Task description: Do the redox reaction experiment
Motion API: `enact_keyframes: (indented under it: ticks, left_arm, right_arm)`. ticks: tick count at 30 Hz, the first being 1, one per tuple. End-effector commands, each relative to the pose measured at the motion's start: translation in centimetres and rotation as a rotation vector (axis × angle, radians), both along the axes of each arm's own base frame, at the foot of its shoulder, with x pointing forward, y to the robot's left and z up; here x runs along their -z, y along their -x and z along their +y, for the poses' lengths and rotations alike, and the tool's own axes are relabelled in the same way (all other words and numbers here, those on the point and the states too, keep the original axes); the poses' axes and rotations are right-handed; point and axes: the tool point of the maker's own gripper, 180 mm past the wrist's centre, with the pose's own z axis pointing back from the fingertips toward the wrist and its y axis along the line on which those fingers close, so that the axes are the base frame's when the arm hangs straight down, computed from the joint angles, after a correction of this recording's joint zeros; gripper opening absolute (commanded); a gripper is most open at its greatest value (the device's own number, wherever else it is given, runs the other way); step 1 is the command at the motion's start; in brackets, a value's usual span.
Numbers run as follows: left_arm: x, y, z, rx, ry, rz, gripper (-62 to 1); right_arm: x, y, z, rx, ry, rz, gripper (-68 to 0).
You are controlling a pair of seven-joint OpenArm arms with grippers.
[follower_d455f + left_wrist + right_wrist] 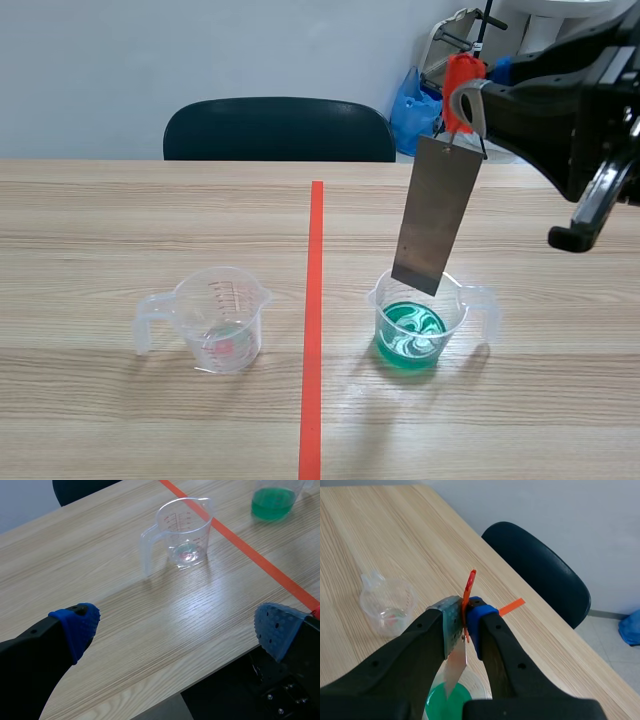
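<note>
I am working from the bottom of the scene view upward. My left end effector (pixel 177 627) is hanging over the near edge of the surface (pixel 120 220) with its fingers wide apart, gripping nothing. Ahead of it the clear cup (pixel 225 300) is standing at lower left of the scene, left of the orange-red tape line (pixel 314 320).

At lower right, the cup of green liquid (pixel 458 312) is waiting upright. The metal plate (pixel 437 215) is hanging over it, slightly tilted, with its lower corner at about rim height. I cannot tell whether it is touching the liquid.

My right end effector (pixel 462 622) is clamped on the orange-red clip (pixel 469 587) that carries the plate, at upper right. A dark chair (pixel 278 128) is sitting beyond the surface.

I am judging the step as dipping the plate. I am planning a slow, straight descent, since the plate is dangling freely and could swing. I am aiming for the middle of the green, because a knock on the rim could tip so light a cup.
</note>
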Motion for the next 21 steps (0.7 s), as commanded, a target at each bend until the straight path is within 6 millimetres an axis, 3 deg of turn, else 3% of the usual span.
enact_keyframes:
  ticks: [1, 21]
  left_arm:
    - [-0.67, -0.36, -0.34, 0.004, 0.018, -0.026, 1.4]
    - [-0.68, -0.36, -0.35, 0.004, 0.018, -0.026, 1.4]
  right_arm:
    - [-0.69, -0.65, -0.57, 0.008, -0.012, -0.027, -66.9]
    - [-0.44, -0.98, -1.06, 0.021, -0.018, -0.026, -66.9]
